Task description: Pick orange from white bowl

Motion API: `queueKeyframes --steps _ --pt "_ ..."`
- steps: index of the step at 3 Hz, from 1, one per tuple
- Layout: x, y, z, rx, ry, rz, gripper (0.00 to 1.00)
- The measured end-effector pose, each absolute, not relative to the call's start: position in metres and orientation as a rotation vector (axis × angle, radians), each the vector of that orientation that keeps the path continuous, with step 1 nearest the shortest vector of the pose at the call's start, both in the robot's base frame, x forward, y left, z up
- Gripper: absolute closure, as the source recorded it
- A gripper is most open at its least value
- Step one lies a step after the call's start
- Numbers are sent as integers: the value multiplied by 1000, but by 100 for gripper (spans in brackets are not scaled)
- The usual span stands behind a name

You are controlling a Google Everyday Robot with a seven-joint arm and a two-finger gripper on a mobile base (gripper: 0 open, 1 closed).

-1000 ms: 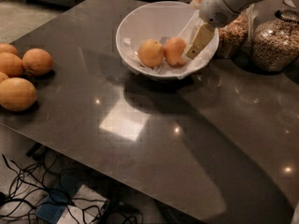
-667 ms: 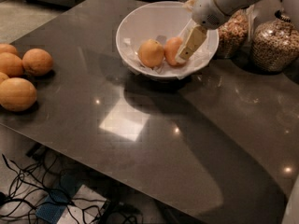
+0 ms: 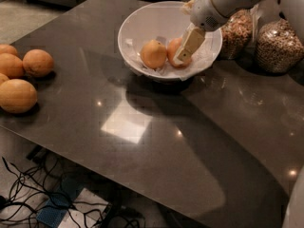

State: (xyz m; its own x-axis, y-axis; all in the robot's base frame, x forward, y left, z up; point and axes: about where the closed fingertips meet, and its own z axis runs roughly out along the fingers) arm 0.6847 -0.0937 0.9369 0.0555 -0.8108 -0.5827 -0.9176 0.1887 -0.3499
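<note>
The white bowl (image 3: 137,25) stands at the back middle of the dark table, lined with crinkled white paper. Inside lie two fruits. The reddish orange (image 3: 173,47) is on the right, partly hidden behind my gripper. A paler yellow-orange fruit with a small nub (image 3: 153,54) lies to its left. My gripper (image 3: 184,55) reaches down into the bowl from the upper right, its cream tip in front of the orange, not yet touching it.
Several larger pale oranges (image 3: 21,77) are grouped at the table's left edge. Two glass jars of grain (image 3: 278,44) stand right of the bowl. Cables (image 3: 42,198) lie on the floor below the table's front edge.
My gripper has moved a little to the left inside the bowl and now covers more of the reddish orange. The fruits and the bowl have not moved.
</note>
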Motion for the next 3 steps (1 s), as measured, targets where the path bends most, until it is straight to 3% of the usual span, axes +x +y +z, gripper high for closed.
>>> queueKeyframes --steps 2,3 --pt "684 -86 932 -1652 1758 208 24" --pt "687 -93 924 -1668 1793 187 27"
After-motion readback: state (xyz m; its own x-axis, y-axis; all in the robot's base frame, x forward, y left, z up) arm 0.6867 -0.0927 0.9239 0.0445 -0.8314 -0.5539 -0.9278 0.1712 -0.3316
